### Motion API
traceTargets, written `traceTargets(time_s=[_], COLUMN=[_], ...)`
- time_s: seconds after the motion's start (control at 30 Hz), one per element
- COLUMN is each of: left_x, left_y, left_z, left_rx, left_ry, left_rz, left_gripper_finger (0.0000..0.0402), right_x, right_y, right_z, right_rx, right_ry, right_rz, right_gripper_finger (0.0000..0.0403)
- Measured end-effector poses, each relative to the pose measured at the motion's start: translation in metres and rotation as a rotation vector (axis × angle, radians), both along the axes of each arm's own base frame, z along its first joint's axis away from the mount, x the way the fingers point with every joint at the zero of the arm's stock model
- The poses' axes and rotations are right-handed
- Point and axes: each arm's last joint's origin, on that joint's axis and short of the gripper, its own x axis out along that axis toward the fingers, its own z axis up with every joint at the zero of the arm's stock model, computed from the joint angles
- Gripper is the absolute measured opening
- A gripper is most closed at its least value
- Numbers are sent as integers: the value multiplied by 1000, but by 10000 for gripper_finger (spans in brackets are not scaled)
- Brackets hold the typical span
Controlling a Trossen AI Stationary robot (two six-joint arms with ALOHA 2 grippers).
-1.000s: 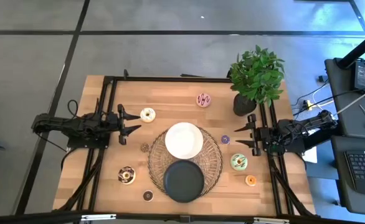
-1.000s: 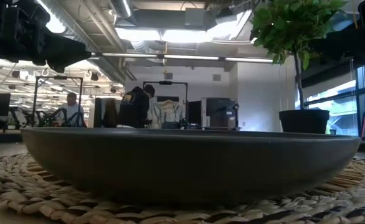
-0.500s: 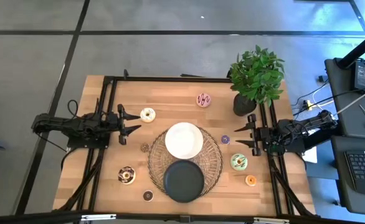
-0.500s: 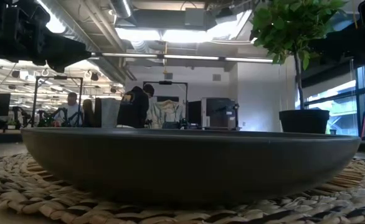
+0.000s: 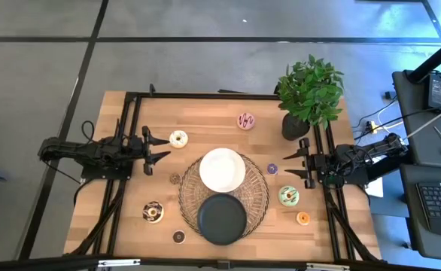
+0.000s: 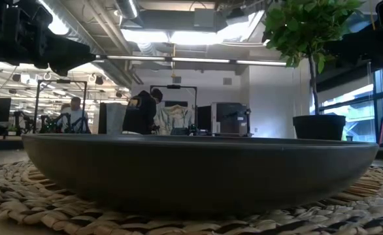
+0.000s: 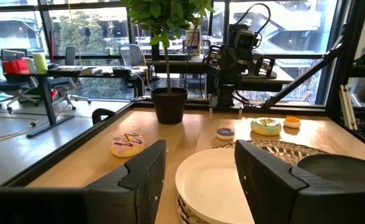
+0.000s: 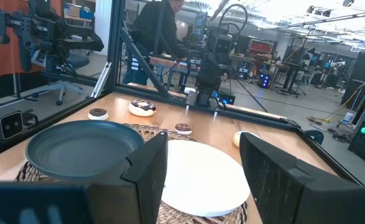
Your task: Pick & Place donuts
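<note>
While both arms rest at the table's sides, nothing on the table has changed in the last second: the left gripper (image 5: 158, 147) at centre-left and the right gripper (image 5: 292, 165) at centre-right remain released and empty. The donuts (image 5: 178, 138) lie scattered around the white plate (image 5: 222, 168) and black plate (image 5: 222, 217), so picking has not started.

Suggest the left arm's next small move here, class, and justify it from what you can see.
Probably reach the left gripper forward to the cream donut. The gripper is open and empty, that donut lies just ahead of it on the table, and both the white plate and black plate hold nothing yet.
</note>
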Motion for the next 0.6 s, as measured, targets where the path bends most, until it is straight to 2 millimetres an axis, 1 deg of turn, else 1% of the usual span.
traceTargets(time_s=[0.47,0.6], left_x=[0,0], left_y=[0,0], left_z=[0,0], left_rx=[0,0], left_ry=[0,0], left_rz=[0,0], left_gripper_finger=[189,187], right_x=[0,0], right_y=[0,0], right_z=[0,0], right_rx=[-1,-78], right_ry=[0,-7], right_rz=[0,-4], right_gripper_finger=[200,200])
